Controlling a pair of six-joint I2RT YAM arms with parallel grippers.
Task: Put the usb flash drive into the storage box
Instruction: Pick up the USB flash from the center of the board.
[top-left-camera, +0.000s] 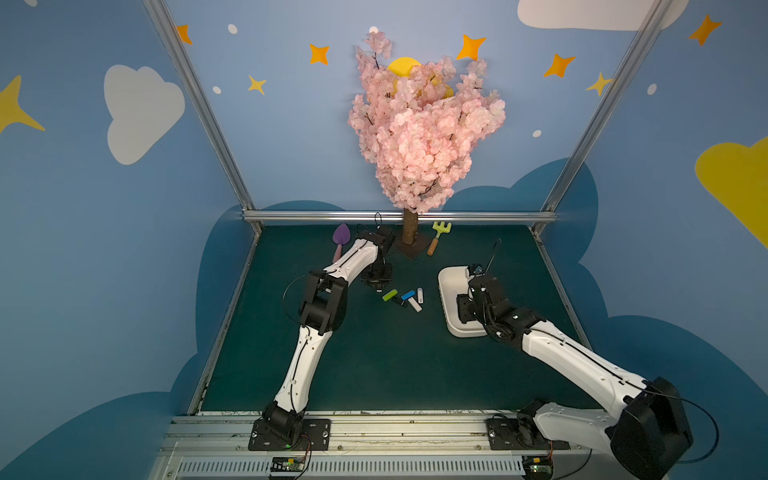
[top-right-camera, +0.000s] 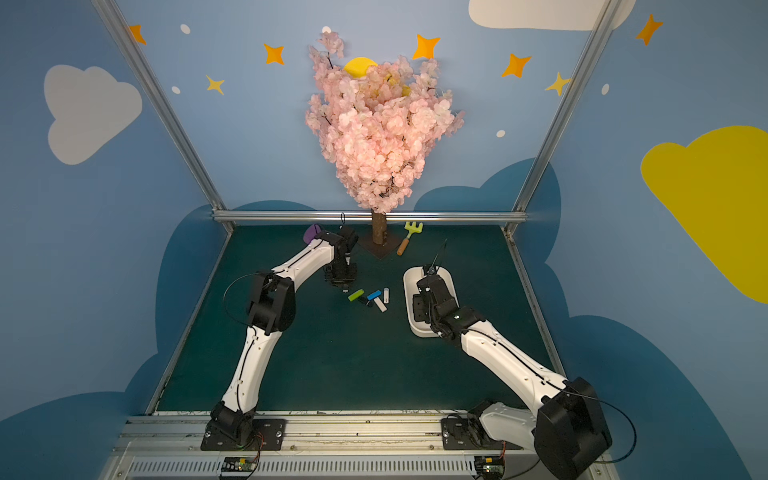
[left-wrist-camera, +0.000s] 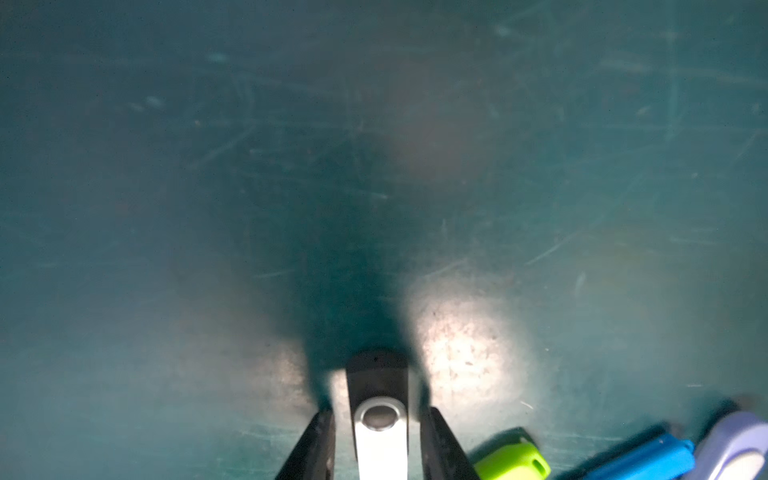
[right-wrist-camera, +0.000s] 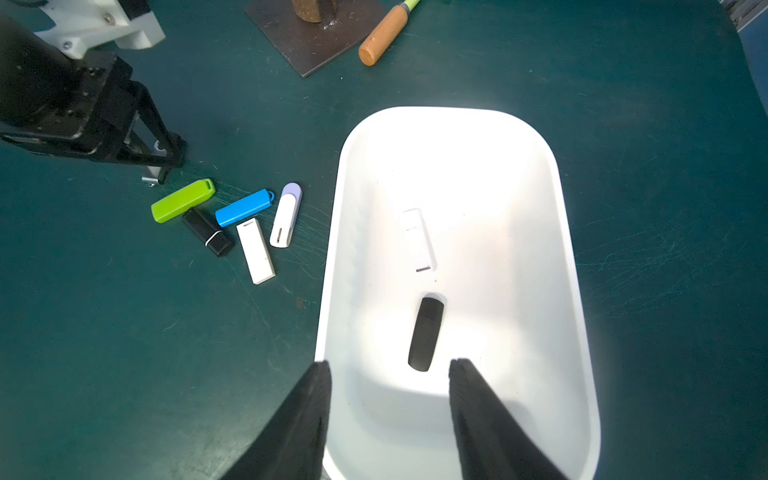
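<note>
While my right claw (right-wrist-camera: 390, 362) hangs spread and empty over the white box (right-wrist-camera: 498, 208), my left claw (left-wrist-camera: 379, 411) straddles a silver-and-black flash drive (left-wrist-camera: 380, 440) on the green mat (left-wrist-camera: 166, 166); whether it pinches it, I cannot tell.

White-shelled arms (top-left-camera: 300, 361), black joint housings (top-left-camera: 322, 303), thin black cables (top-left-camera: 284, 296), black base plates (top-left-camera: 318, 434)

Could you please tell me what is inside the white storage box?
A white flash drive and a black flash drive lie on the storage box floor; the right gripper hides part of it.
</note>
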